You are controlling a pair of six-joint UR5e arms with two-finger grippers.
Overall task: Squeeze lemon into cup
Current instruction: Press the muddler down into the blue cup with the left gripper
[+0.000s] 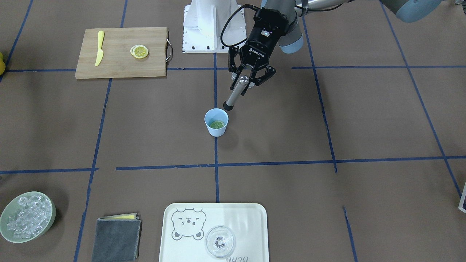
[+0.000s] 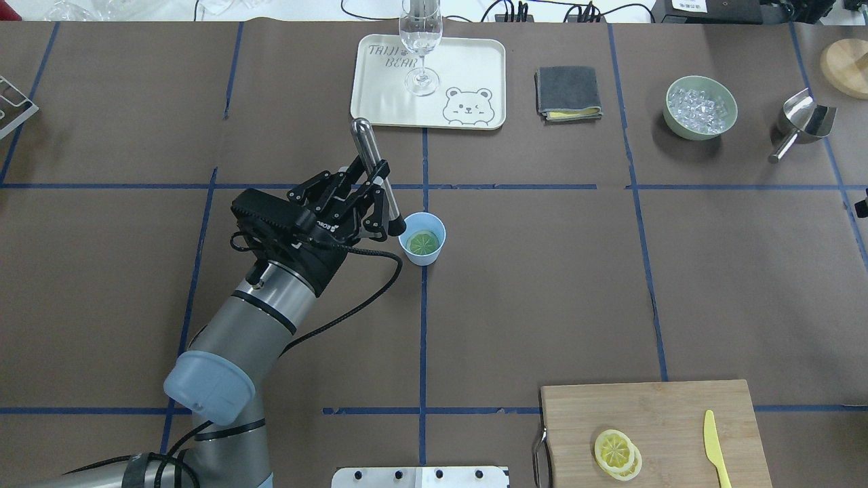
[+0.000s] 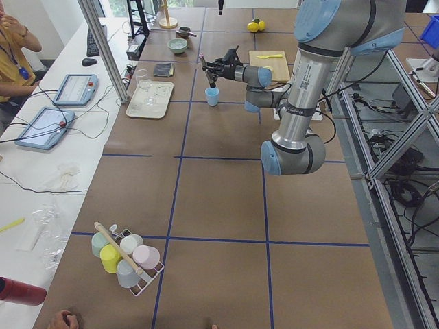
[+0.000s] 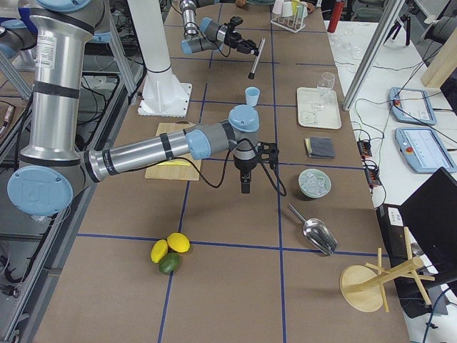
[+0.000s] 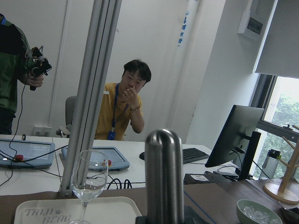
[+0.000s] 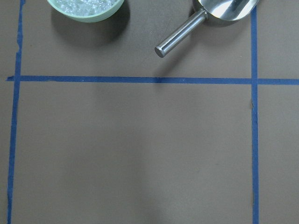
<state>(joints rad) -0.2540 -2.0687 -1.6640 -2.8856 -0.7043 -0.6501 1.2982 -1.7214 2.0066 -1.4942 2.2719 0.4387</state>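
Fingers (image 1: 265, 75) of the left gripper (image 1: 249, 78) clamp a steel muddler (image 1: 235, 95), tip beside the rim of the cup (image 1: 217, 131); the lemon (image 1: 217, 124) lies inside, pressing apparently not yet done.

1. I work over a table (image 2: 542, 305) covered in brown paper and gridded with blue tape.
2. A long white desk (image 3: 41, 171) runs along the table's far side.
3. Beyond the table stands a plain white wall (image 5: 154, 37).
4. Past the table's far corner, a window (image 5: 286, 107) admits daylight.
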